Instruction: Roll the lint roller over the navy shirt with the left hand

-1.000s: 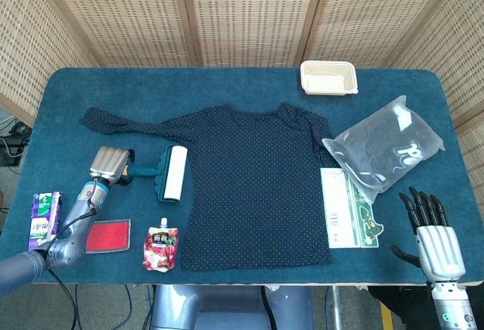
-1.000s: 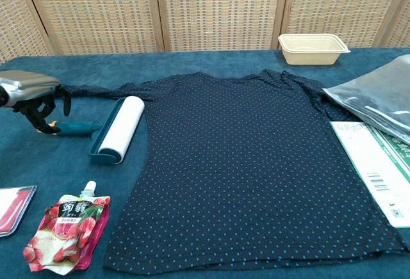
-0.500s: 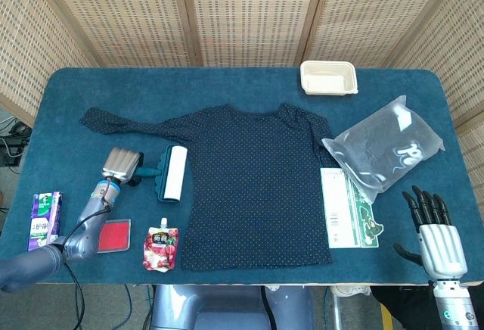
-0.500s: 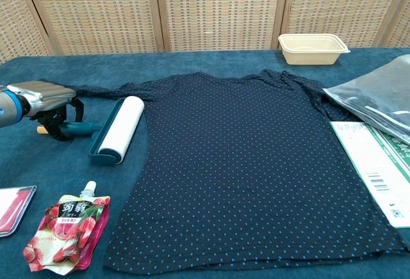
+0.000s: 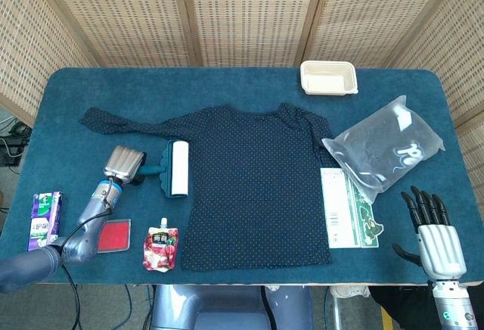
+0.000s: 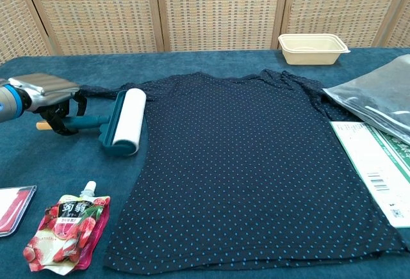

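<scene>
Lint roller (image 6: 128,120) handle gripped by left robot hand (image 6: 50,93)

Overhead head view; low chest view

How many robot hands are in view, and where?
2. The left hand grips the lint roller handle at the shirt's left edge. The right hand hovers, fingers apart, at the table's front right corner, holding nothing.
</scene>
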Motion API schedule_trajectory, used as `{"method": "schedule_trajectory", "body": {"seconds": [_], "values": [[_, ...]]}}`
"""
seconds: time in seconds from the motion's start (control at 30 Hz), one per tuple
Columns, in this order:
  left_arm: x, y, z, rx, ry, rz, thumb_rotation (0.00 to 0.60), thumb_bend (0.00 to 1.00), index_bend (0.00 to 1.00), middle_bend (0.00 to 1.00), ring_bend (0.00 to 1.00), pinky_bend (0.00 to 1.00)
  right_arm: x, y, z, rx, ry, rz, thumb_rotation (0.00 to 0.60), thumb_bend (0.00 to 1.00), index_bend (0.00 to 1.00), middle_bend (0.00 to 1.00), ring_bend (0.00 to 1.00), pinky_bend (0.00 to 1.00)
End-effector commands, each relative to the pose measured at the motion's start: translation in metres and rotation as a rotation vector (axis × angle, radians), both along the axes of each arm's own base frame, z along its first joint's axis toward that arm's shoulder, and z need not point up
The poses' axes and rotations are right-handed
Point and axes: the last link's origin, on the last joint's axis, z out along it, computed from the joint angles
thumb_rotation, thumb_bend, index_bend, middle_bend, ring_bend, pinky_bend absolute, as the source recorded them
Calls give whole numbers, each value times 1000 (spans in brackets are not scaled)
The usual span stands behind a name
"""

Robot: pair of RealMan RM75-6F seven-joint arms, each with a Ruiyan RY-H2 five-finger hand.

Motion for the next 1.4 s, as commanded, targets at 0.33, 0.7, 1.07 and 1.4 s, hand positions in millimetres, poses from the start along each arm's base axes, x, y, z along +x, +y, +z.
{"method": "schedule_trajectory", "body": {"seconds": [0.33,0.7,1.07,1.4], "values": [[57,11,33,-51,97,-56,600,880,875,767,771,718,-2,-1,3,-4,-10,-11,600,98,0,0,0,0],[95,23,26,-99,189,-60,600,1000,896,767,770,718,-10,-5,1,13,-20,-35,600,98,0,0,0,0],[112,28,7,-118,257,-64,600,1000,909,769,771,718,-13,-6,3,12,-32,-46,600,99,0,0,0,0],[123,26,-9,-132,328,-67,600,1000,918,779,779,718,-13,-7,5,12,-55,-46,600,98,0,0,0,0]]}}
